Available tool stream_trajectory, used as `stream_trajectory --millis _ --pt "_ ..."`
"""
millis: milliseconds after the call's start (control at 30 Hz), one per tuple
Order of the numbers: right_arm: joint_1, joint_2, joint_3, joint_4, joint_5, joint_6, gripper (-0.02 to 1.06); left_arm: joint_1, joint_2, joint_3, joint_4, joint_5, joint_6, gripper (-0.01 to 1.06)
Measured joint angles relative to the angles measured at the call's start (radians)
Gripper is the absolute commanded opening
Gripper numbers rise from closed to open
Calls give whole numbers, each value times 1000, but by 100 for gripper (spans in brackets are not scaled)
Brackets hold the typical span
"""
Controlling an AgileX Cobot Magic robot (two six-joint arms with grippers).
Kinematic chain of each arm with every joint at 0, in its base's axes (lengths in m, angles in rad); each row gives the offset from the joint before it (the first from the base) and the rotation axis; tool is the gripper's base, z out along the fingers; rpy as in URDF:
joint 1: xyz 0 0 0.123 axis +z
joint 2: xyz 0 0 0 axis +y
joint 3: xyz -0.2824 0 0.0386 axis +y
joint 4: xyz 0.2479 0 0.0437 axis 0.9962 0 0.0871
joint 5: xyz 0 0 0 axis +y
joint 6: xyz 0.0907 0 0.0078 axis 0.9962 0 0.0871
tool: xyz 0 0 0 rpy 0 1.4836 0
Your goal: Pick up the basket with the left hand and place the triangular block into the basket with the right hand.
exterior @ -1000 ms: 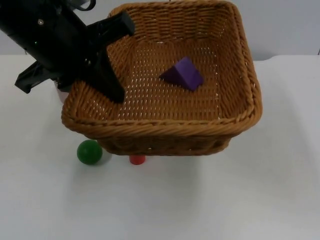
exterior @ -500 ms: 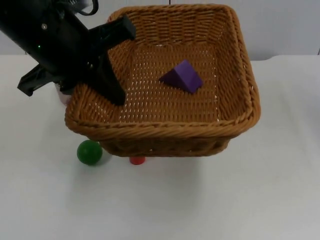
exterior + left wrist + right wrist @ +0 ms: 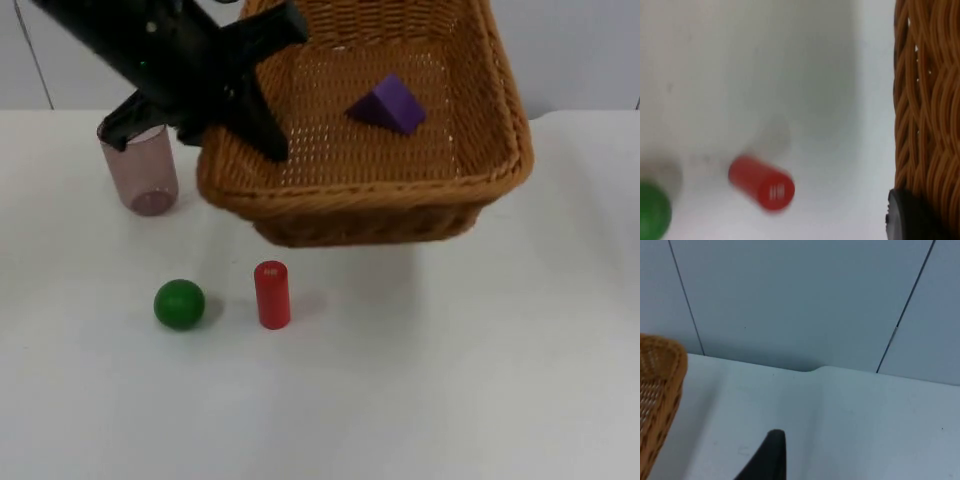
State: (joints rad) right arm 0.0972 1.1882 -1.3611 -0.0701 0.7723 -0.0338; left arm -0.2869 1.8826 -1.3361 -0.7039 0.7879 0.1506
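My left gripper is shut on the left rim of a brown wicker basket, which hangs above the table toward the back, tilted with its front edge lower. A purple triangular block lies on the basket's floor. In the left wrist view the basket's woven wall runs beside one black fingertip. The right wrist view catches a corner of the basket and one black fingertip over the white table near the grey wall; the right arm waits there.
A translucent pink cup stands at the left under the left arm. A green ball and an upright red cylinder sit in front of the basket; the left wrist view shows the cylinder and ball below.
The left arm has moved the basket back with the purple block inside. This uncovered the pink cup and the whole red cylinder.
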Motion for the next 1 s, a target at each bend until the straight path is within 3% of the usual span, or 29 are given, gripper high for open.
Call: stream_trajectory --millis 500,1000 --pt "0 0 0 0 76 -4 105 -34 403 -384 -52 -5 -8 0" --pt "0 0 0 0 76 -7 105 -34 550 -420 -68 -69 42 0"
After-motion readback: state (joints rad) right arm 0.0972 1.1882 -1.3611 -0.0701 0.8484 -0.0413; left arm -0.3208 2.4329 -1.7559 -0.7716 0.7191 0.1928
